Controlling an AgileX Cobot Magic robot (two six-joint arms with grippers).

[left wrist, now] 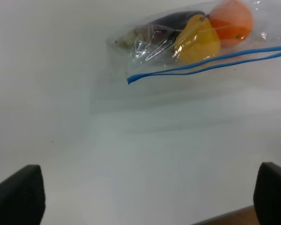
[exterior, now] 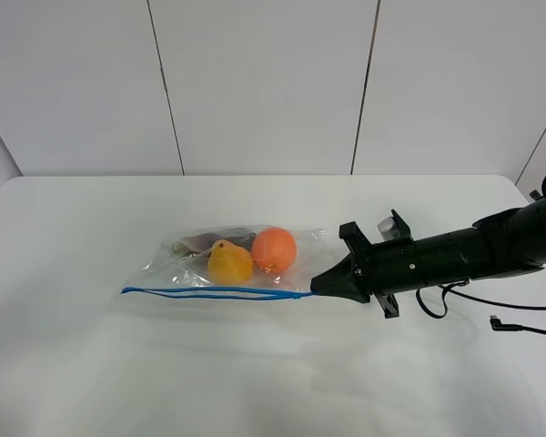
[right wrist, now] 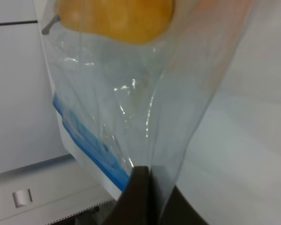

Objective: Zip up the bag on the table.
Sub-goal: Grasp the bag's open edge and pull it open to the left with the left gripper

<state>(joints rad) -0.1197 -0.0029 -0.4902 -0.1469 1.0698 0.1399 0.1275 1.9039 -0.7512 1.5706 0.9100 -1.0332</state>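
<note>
While the bag [exterior: 220,264] is lying near the middle of the table [exterior: 82,364], your right gripper [exterior: 315,285] is pinching the right end of its blue zipper strip [exterior: 209,291], jaws closed on the plastic. Your left gripper [left wrist: 150,197] is hovering wide open, holding nothing.

Light: bright, even, diffuse, from above. Shadows: faint, soft-edged, under the bag [exterior: 220,266] on the table [exterior: 73,364]. Glare: small glints on crinkled plastic. Focus: exterior high sharp; left wrist soft; right wrist close-up slightly soft.
</note>
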